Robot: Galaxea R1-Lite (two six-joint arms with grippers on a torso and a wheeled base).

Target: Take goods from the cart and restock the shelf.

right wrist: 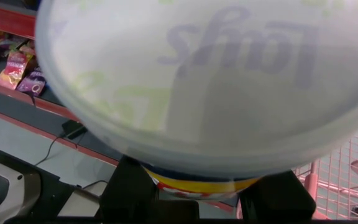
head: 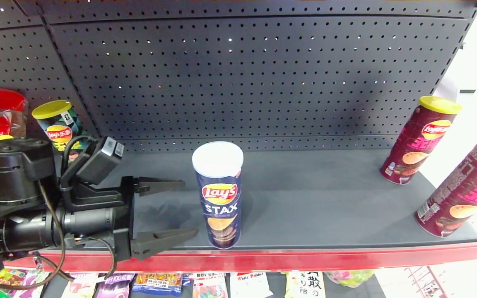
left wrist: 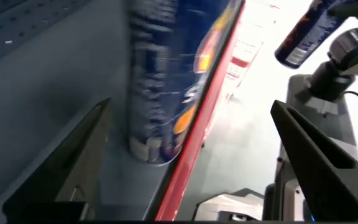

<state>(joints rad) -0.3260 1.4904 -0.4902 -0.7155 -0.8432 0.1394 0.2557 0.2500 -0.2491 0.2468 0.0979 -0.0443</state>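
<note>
- 2 black fingers of the left gripper are spread wide and hold nothing. They sit just beside the tall navy blue crisp can with a white lid. That can stands upright on the dark grey metal shelf, right at its red front lip.
- Risk: with the navy can so close to the lip, a nudge from the finger nearer the edge could probably tip it off.
- The right gripper is clenched on a second crisp can with a translucent white lid. The red wire cart shows beyond it.
- Risk: a shallow hold could let this can slip, and setting it down carelessly could knock the 2 maroon cans with yellow lids near the shelf's right end.
- Hidden: the lid covers nearly all of the second can's body, so how far the fingers reach up it cannot be told.
- The left wrist view is smeared, so the gap between the navy can's base and the lip cannot be judged.
</note>
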